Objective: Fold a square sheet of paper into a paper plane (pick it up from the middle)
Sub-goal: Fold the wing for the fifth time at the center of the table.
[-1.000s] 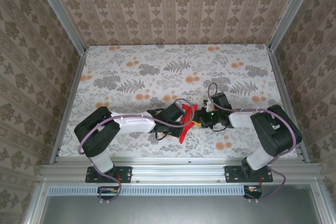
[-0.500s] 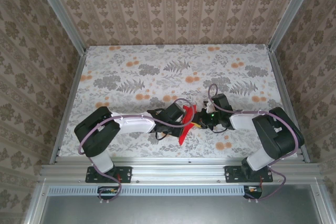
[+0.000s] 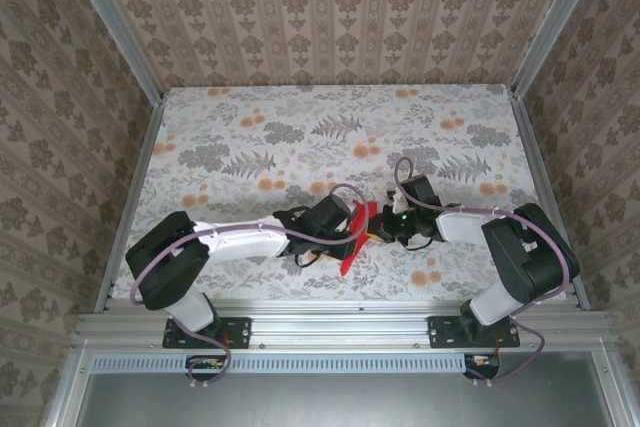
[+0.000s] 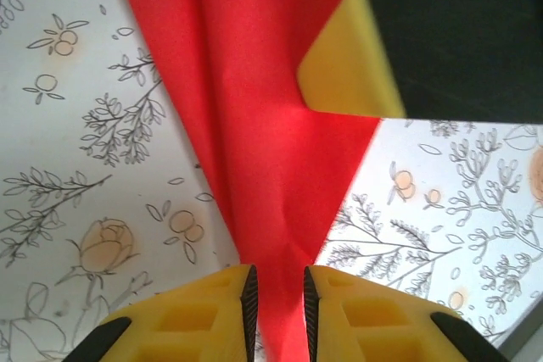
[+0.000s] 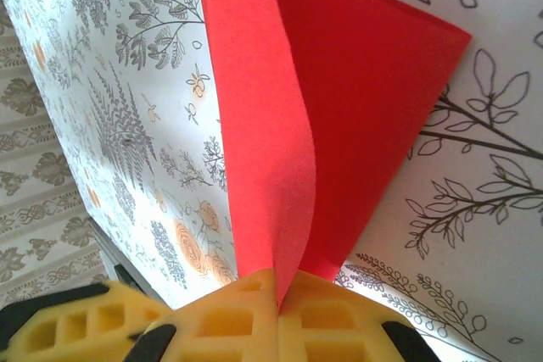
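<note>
Floral-print tablecloth (image 3: 250, 117), damask-patterned walls (image 3: 330, 7), aluminium frame rail (image 3: 340, 325) along the near edge.

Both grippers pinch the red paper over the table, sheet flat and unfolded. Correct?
No, the paper is folded, not flat: the right wrist view shows two layers splaying apart from where the right gripper pinches them. Nor do both pinch it: the left gripper is slightly open above the paper.

Red paper plane (image 3: 349, 255): narrow creased wedge, flaps partly open, point twd near side.
</note>
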You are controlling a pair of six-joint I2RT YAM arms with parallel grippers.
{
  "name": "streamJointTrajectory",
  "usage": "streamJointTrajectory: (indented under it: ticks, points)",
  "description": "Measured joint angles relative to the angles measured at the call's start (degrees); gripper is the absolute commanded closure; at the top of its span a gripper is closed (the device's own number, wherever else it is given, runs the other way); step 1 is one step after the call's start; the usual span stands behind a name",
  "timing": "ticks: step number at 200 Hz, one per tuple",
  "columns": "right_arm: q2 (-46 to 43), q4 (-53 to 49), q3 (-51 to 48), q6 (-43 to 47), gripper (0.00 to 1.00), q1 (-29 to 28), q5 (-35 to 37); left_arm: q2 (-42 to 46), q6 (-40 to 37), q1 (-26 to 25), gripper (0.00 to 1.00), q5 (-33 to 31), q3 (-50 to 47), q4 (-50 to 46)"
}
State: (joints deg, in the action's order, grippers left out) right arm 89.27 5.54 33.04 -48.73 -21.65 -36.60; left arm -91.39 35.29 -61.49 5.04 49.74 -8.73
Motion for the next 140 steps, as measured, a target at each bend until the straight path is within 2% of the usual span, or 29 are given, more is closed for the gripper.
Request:
streamJointTrajectory:
  ticks: [51,140]
  points:
    - [0.8,-1.2,0.7,0.7,0.98,0.0,0.2,0.3,2.4,-5.2,0.76,-3.7,-0.6,-1.4]
    - [0.8,-2.0,0.9,0.9,0.99,0.1,0.2,-2.5,4.2,-8.0,0.75,-8.9,-0.7,-5.2]
